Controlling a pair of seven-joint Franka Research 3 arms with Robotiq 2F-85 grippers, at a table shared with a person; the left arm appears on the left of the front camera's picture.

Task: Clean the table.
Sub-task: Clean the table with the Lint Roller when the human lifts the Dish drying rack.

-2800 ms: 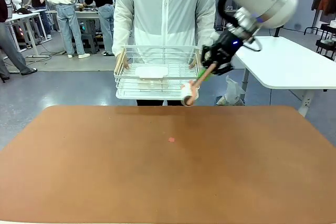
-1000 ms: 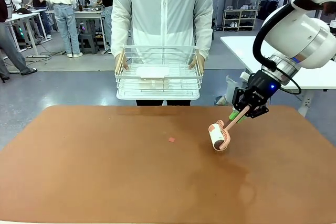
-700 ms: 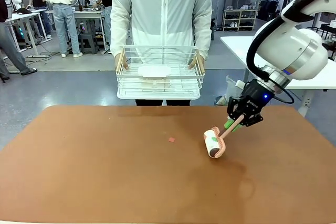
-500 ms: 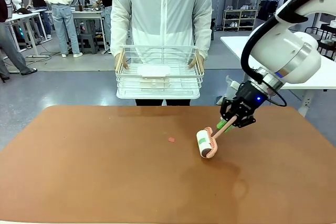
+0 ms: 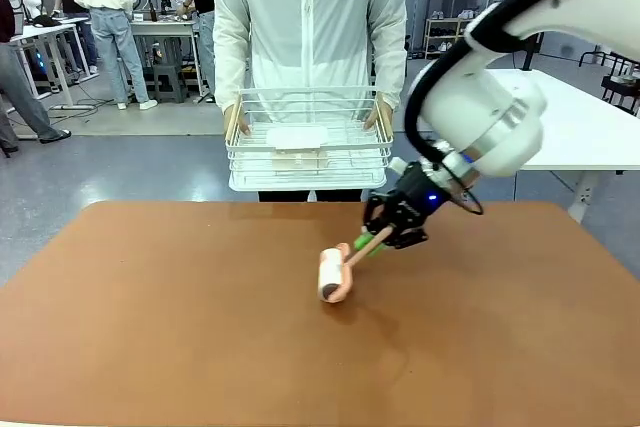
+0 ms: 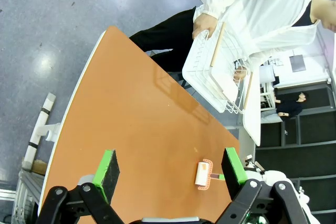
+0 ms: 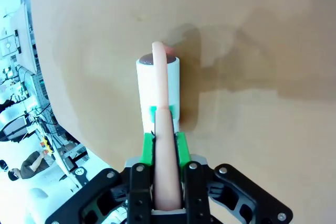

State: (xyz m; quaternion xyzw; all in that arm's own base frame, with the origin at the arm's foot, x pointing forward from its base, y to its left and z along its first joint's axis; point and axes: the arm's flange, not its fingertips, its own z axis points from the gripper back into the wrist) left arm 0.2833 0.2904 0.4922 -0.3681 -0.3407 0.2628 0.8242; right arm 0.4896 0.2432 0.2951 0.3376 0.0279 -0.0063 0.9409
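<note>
Table (image 5: 150, 327) spreads across the foreground, one lint roller (image 5: 329, 274) down on its middle, handle clamped between the right gripper (image 5: 377, 242) pads. Left gripper (image 6: 169, 169) hangs high above, jaws wide apart. One person at the far edge, two hands gripping one white wire basket (image 5: 300, 93).

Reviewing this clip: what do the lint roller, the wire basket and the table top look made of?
The lint roller: white paper-like roll on a smooth pink handle, probably plastic. The wire basket: thin white-coated wire, likely metal, open grid. The table: matte reddish-brown top, no glare; laminate or painted board, cannot tell.
</note>
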